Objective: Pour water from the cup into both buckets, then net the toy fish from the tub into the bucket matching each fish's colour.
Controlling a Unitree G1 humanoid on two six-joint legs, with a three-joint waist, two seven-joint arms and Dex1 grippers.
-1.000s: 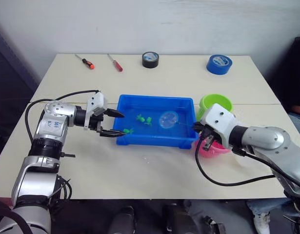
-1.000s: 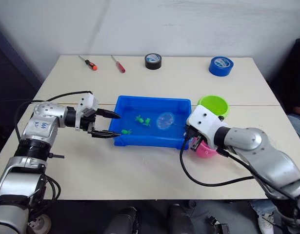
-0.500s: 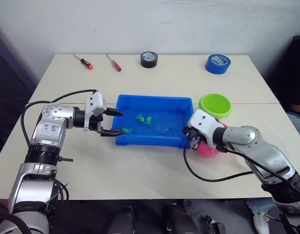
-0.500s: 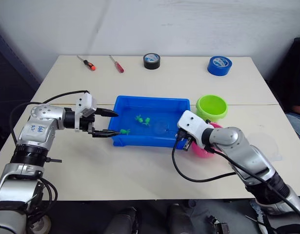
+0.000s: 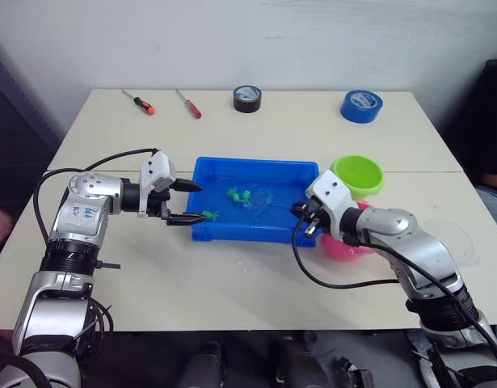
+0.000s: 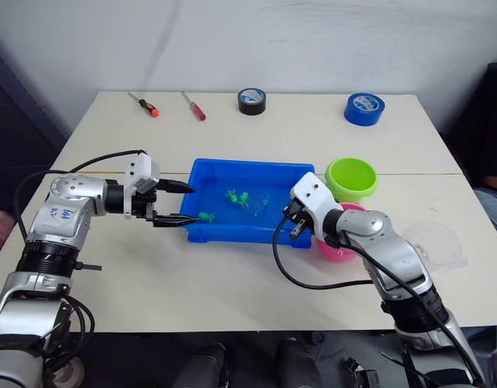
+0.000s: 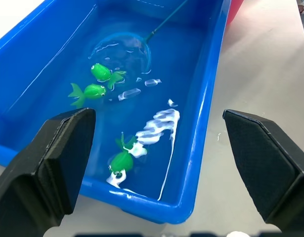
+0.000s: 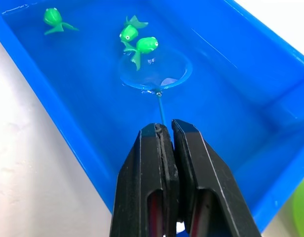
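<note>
A: Status check. Your right gripper is clamped on the net handle, fingers pressed together with the thin rod between them. The handle's long axis runs straight out from the fingertips into the blue tub.

B: Where's the hoop relative to the fish?

A: It's in the water, mid-tub. Two green fish lie at its far rim, one overlapping the hoop's edge, on the side away from your gripper. So the catch is along the handle axis, further out. A third green fish sits near the tub's left end, beside your left gripper.

B: Left gripper state?

A: Spread wide, holding nothing, with its tips at the tub's left wall. The right arm has the tool, so it's your scooping arm.

B: Arm pose?

A: Right forearm reaches in from the tub's right end, wrist tilted down. The lime green bucket stands just off the tub's right far corner, the pink bucket behind your wrist. The clear cup is near the table's right edge.
</note>
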